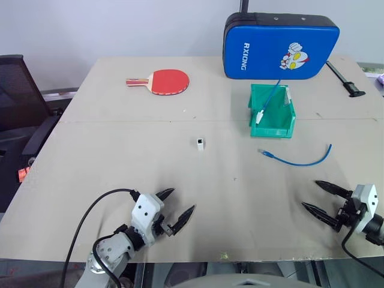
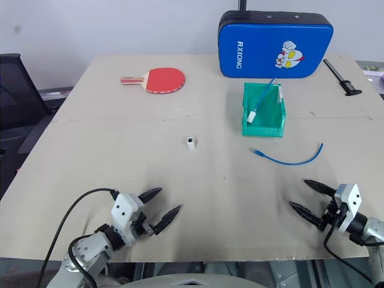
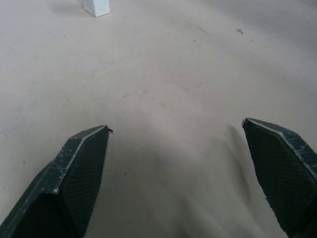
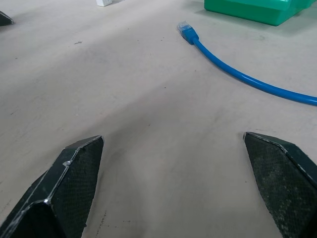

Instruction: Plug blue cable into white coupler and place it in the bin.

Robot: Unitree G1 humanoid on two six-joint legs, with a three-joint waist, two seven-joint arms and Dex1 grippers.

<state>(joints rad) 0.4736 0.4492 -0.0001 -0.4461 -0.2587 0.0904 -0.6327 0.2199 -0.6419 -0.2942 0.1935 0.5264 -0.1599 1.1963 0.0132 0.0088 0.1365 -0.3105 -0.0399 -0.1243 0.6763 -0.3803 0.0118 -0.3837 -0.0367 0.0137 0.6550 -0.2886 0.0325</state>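
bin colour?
Green; the bin shows best in the left eye view.

Left pincer (image 1: 178, 209): two black pointed fingers spread wide, empty, tips aimed forward and toward right, low over near edge of tan surface (image 1: 120, 156). White boxy wrist housing behind fingers, black cable looping from arm. Right pincer (image 1: 318, 197): black fingers likewise spread wide, empty, tips aimed toward left, low over same surface at near right corner. White wrist housing behind. Arms well apart.
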